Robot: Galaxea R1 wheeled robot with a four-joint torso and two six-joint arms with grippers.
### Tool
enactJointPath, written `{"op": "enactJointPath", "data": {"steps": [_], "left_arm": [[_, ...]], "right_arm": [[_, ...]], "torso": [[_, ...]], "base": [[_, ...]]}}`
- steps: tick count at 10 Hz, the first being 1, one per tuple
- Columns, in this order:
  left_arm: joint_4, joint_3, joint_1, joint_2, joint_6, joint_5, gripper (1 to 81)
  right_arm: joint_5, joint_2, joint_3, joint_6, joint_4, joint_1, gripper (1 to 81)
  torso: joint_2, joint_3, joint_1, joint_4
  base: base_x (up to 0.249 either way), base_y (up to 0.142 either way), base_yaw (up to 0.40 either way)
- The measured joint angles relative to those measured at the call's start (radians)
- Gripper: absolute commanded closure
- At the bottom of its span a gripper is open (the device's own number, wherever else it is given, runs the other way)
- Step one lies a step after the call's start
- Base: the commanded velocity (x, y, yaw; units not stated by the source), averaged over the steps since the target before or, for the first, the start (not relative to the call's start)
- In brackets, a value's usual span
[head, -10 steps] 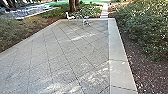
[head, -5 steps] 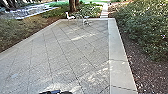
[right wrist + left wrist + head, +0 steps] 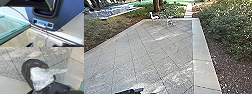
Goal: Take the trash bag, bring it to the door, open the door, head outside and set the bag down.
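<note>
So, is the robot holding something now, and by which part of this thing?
It cannot be told: pale plastic shows against the black bag, but no clear hold is visible.

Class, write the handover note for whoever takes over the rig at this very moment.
Left gripper: can't tell whether it holds the bag.
Right gripper: state unclear.
Trash bag: outside at the paving, clear plastic on top.
Done: bag brought outdoors; green-framed glass beside the robot's base.
Left: putting down and release, unconfirmed; contact with the ground unclear.
</note>
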Motion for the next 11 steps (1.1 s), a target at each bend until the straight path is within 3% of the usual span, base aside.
{"op": "enactJointPath", "data": {"steps": [4, 6, 8, 11], "left_arm": [[-0.003, 0.000, 0.034, -0.001, 0.008, 0.000, 1.0], [0.010, -0.011, 0.121, 0.026, 0.013, -0.010, 1.0], [0.054, -0.015, 0.245, 0.074, 0.016, -0.041, 1.0], [0.154, -0.027, 0.420, 0.129, 0.017, -0.116, 1.0]], "right_arm": [[0.000, 0.000, 0.000, 0.000, 0.002, -0.004, 1.0], [0.000, 0.003, -0.002, 0.000, 0.003, -0.012, 1.0], [0.000, 0.003, -0.005, 0.000, 0.003, -0.014, 1.0], [-0.003, 0.006, -0.006, 0.000, 0.003, -0.023, 1.0]], "torso": [[0.000, 0.012, 0.000, 0.000], [0.001, 0.068, 0.000, 0.000], [0.001, 0.133, 0.000, 0.000], [0.000, 0.160, -0.002, -0.003]], "base": [[0.000, 0.000, 0.000], [0.000, 0.000, 0.000], [0.000, 0.000, 0.000], [0.000, 0.000, 0.000]]}}
